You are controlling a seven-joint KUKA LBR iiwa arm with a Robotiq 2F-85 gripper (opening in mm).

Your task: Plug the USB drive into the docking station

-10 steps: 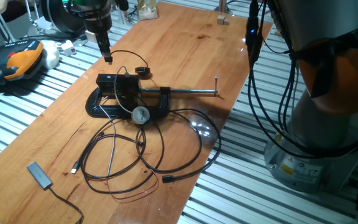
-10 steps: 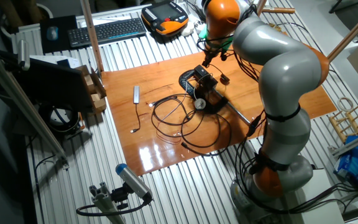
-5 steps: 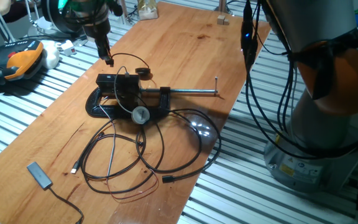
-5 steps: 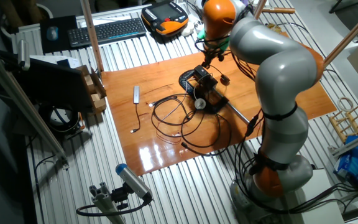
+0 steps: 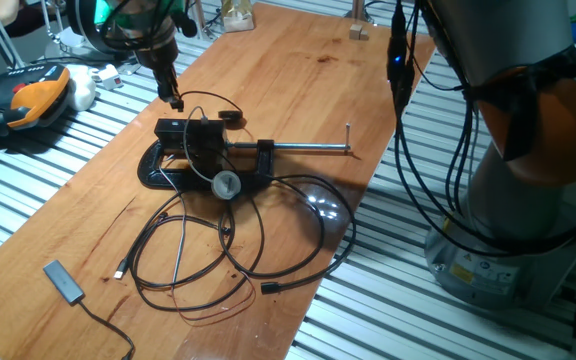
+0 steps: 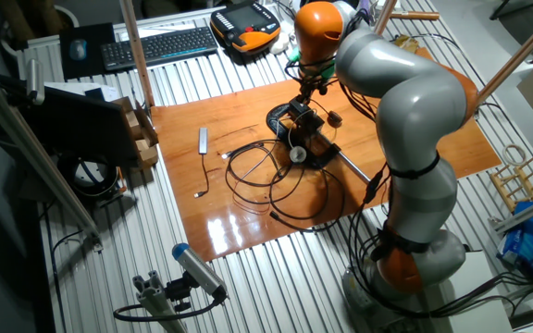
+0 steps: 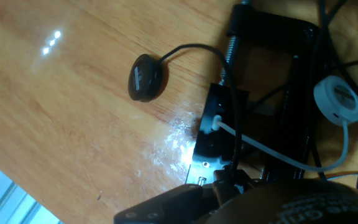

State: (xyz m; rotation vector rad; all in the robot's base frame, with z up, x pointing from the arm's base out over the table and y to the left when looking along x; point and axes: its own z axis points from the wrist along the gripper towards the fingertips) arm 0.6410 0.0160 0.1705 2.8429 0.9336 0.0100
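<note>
In one fixed view the end effector (image 5: 175, 101) hangs just above the left end of the docking station (image 5: 190, 132), a black box held in a G-clamp (image 5: 208, 165) on the wooden table (image 5: 298, 90), its slim fingers pinched on a tiny dark tip that looks like the USB drive (image 5: 176, 102). The other fixed view shows the same spot small; I cannot tell the grip there. The hand view looks down on the docking station's port face, a white cable (image 7: 260, 149) plugged into it.
</note>
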